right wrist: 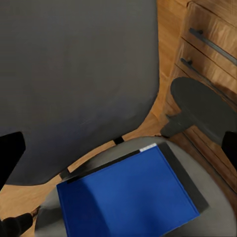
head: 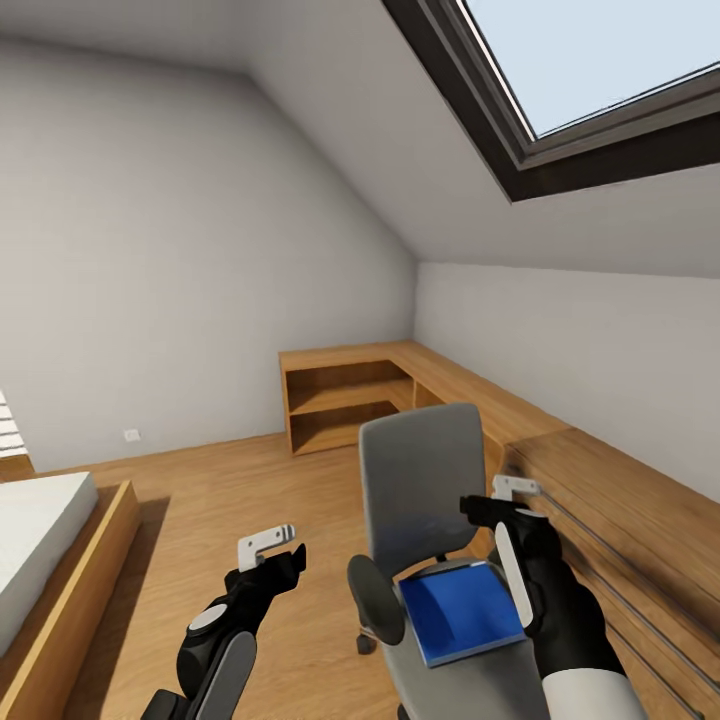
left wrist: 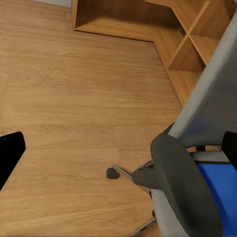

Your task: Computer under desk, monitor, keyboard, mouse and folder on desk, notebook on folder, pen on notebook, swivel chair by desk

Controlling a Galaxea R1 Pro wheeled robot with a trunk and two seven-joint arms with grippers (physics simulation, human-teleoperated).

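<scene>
Head view gives me one swivel chair (head: 420, 480) on the light wood floor (head: 220, 500), its grey back toward the low wooden shelving (head: 345, 395). One blue folder (head: 462, 612) lies flat on the seat, toward the seat's rear near the backrest. I count two grippers: the left gripper (head: 272, 548) hangs over bare floor beside the chair's left armrest (head: 376, 600), its fingers (head: 262, 541) parted with nothing between them; the right gripper (head: 497, 500) is raised beside the chair back, above the folder's right edge, and I cannot tell how far its fingers are spread. One bed (head: 45, 530) with a white mattress sits at the room's left. In the right wrist view the folder (right wrist: 128, 197) covers much of the seat, and two dark handles (right wrist: 210, 42) show on wooden drawer fronts beyond one armrest (right wrist: 202, 106).
</scene>
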